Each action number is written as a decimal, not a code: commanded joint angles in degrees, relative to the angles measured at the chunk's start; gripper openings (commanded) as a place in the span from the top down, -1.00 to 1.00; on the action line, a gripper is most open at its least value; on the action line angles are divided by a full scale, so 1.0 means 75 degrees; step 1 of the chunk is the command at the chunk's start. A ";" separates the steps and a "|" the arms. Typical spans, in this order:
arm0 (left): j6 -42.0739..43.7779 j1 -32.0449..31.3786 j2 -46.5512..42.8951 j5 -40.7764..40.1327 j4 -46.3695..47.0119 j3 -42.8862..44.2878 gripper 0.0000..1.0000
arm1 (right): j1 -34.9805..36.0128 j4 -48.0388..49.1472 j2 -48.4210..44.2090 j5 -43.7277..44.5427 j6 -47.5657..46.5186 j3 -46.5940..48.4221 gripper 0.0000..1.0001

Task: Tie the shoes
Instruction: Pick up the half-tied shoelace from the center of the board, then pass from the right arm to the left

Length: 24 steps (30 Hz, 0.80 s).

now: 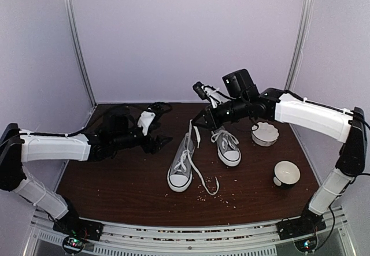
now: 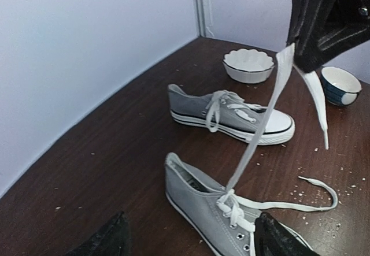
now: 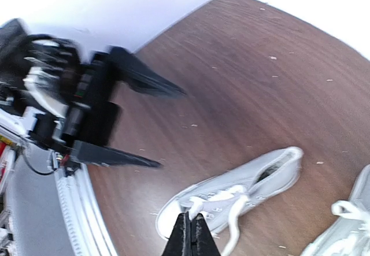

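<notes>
Presently, one entry: near shoe (image 1: 180, 166) on the table (image 1: 115, 175), toe toward my bases, heel away; its mate (image 1: 227, 145) lies just right of it. Right end effector (image 3: 191, 233), clenched on one lace (image 2: 254, 134), hangs above and beyond the near shoe's heel, the lace rising taut from the eyelets. Left end effector (image 3: 167, 128), released, sits just left of that heel. I judge the taut lace, held by the right end effector, its likely target.

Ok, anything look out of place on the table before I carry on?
Pale crumbs are scattered on the table by the near shoe, around its loose lace end, as if something spilled. The other lace stands taut only because the right tool pinches it. Nothing looks damaged.
</notes>
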 commanded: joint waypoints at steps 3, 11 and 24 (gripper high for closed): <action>-0.0482 0.0196 0.1101 0.2061 0.1297 0.0245 -0.49 | 0.0233 0.3335 -0.0304 -0.0848 0.2408 -0.2293 1.00; 0.0130 0.0195 0.2751 0.3075 0.1676 0.0961 -0.49 | 0.0341 0.5507 -0.0132 -0.1051 0.3905 -0.3430 1.00; 0.2661 0.0185 0.3046 0.2324 0.0665 0.1428 -0.49 | 0.0102 0.5172 -0.0203 -0.0893 0.3784 -0.3146 1.00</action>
